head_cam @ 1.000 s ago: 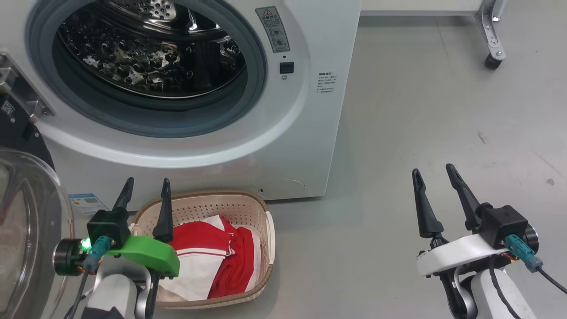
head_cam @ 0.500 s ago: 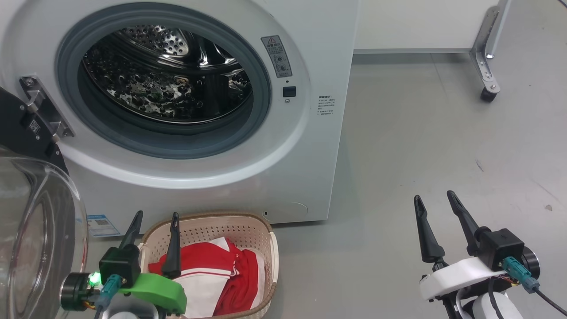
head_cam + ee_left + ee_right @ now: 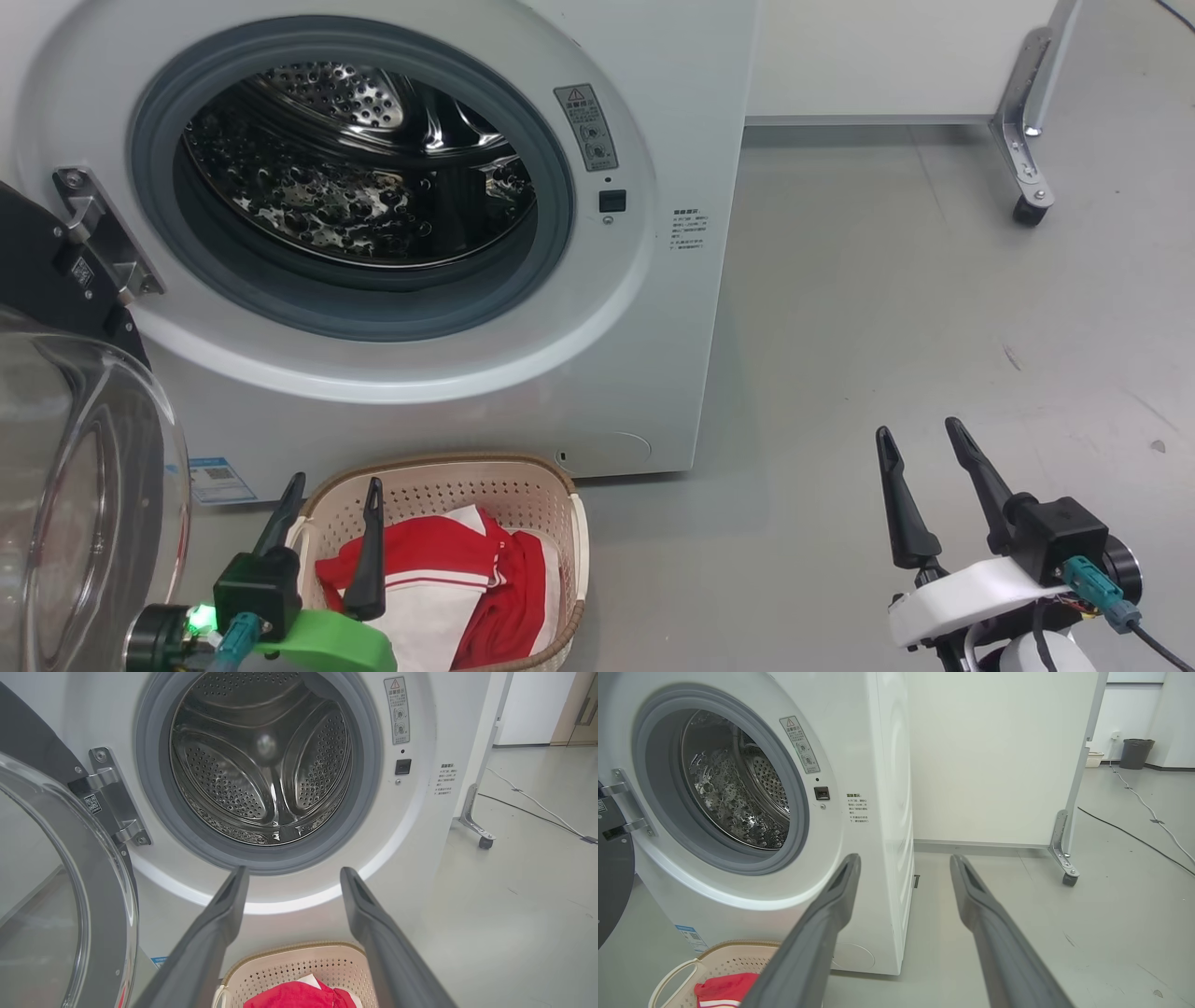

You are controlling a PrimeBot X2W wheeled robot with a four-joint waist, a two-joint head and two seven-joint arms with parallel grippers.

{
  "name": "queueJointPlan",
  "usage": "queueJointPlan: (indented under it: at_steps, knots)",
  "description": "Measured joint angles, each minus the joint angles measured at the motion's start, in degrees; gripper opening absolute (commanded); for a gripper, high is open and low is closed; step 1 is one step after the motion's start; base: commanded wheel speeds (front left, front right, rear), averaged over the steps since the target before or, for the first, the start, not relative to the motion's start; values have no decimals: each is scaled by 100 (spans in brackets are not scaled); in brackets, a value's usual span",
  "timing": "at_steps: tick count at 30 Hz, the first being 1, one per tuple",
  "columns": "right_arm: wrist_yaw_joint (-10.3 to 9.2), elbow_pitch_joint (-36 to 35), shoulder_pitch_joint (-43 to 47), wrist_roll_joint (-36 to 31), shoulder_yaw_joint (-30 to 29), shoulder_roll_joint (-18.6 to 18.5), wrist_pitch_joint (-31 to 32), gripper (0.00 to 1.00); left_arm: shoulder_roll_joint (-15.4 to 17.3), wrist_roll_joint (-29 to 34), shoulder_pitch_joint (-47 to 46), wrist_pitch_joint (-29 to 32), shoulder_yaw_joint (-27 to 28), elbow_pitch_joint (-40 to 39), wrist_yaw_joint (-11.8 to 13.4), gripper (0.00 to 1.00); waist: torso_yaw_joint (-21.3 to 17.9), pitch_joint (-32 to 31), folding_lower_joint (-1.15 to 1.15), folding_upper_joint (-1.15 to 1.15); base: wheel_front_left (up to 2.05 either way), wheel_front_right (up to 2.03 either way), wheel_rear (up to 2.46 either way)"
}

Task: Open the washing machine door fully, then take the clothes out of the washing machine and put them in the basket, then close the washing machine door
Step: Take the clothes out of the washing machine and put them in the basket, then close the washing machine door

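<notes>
Both pairs of jaws gape wide and empty (the clothes (image 3: 439,553) lie in the basket (image 3: 467,493))

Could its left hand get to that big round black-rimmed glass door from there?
Probably yes: the open left hand sits right beside the black-rimmed glass door, nothing between them.

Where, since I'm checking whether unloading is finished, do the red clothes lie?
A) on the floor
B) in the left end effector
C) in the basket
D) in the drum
C: the clothes lie inside the basket, and the drum looks empty.
</notes>
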Motion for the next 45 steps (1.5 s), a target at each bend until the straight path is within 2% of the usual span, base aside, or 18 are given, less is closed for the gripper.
queueJointPlan:
  at_steps: [23, 45]
  knots:
    - [1, -118, 4, -49, -25, 1, 0, 100, 59, 65, 401, 370, -27, -902, 110, 100, 34, 98, 0, 0, 0, 0, 0]
    - [8, -168, 3, -56, -51, 3, 0, 100, 80, 204, 578, 633, -27, -1399, 177, 100, 36, 179, 0, 0, -4, 4, 0]
